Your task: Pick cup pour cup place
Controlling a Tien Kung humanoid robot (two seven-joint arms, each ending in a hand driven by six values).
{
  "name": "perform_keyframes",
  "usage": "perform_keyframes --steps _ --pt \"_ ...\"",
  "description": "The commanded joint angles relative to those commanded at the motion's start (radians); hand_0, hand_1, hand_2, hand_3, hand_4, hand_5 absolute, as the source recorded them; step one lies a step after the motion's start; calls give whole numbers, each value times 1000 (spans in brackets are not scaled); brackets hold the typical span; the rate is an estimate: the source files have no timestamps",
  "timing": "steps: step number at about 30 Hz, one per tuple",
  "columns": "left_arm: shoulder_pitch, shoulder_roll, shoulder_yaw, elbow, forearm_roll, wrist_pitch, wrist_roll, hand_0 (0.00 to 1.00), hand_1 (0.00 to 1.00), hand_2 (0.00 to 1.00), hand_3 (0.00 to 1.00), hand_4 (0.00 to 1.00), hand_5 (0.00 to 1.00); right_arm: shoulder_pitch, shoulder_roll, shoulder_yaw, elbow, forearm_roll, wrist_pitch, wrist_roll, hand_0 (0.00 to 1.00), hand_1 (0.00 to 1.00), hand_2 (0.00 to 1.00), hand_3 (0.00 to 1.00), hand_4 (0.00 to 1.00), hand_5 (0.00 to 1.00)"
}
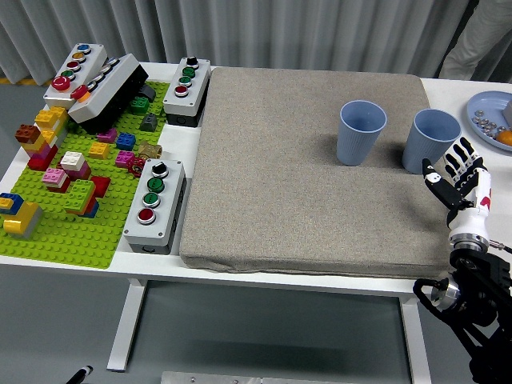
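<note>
We see our right hand [462, 182] at the right edge of the frame, low on the right side of the mat [304, 168]. Its fingers [458, 157] are spread and point up toward the top of the frame. They hold nothing.

The right cup [430, 142] stands just above and a little to the left of those fingers. It looks very close to the fingertips, maybe touching, but we cannot tell. The left cup [360, 132] stands further left, apart from the first one. Both cups stand upright with their mouths open to the top. So the long way of each cup runs straight up from the mat. Our right hand is the near one. Our left hand is not in the frame.

We think the hand has to go a bit up and left in the frame to wrap the right cup around its side.

The cups are blue and round, wider at the top than at the bottom. They look light and thin, like paper or plastic. We cannot see anything inside them. The mat is grey-brown, flat and fuzzy like felt. It lies on the white worktop [184, 148].
</note>
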Motion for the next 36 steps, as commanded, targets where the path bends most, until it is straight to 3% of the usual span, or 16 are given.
perform_keyframes --steps 14,15,20,21,36 --pt "-3 0 1 0 -1 1 -2 835 796 878 792 630 997 31 5 -1 -33 -53 0 -51 881 816 870 863 797 124" --pt "-3 0 1 0 -2 1 -2 835 797 878 792 630 997 33 5 0 -34 -62 0 -59 904 855 948 922 815 138" --pt "-4 0 -1 0 -1 1 -2 835 797 878 792 630 997 38 5 7 -40 -82 4 -84 904 855 948 922 815 138" --pt "-4 0 -1 0 -1 1 -2 835 797 879 792 630 997 39 5 7 -41 -83 5 -85 937 889 992 958 808 136" --pt "-6 0 0 0 -2 1 -2 835 797 879 792 631 996 56 8 9 -53 -90 17 -95 954 899 998 969 800 133"
